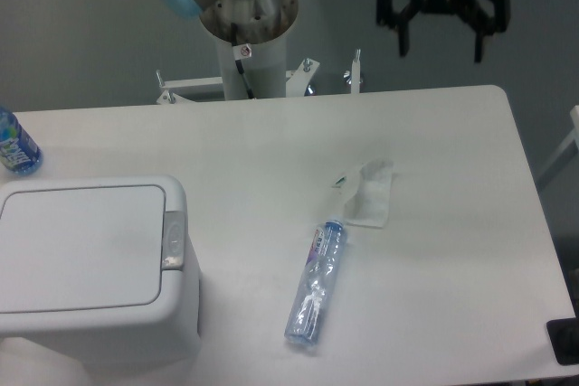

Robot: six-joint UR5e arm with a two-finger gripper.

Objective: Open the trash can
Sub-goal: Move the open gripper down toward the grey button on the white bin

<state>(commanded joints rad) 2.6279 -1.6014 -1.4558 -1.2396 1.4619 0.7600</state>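
The white boxy trash can (90,268) stands at the table's front left with its flat lid (80,246) down. Its small grey push-button latch (173,240) sits on the right rim. My gripper (441,50) hangs in the air above the table's far right edge, well away from the trash can. Its two black fingers (402,38) point down, spread wide apart, and hold nothing.
A crushed clear plastic bottle (315,283) lies mid-table. A crumpled white tissue (371,193) lies just beyond it. A blue-labelled bottle (14,143) stands at the left edge. The arm's base column (251,38) rises behind the table. A black object (564,342) is at the front right corner.
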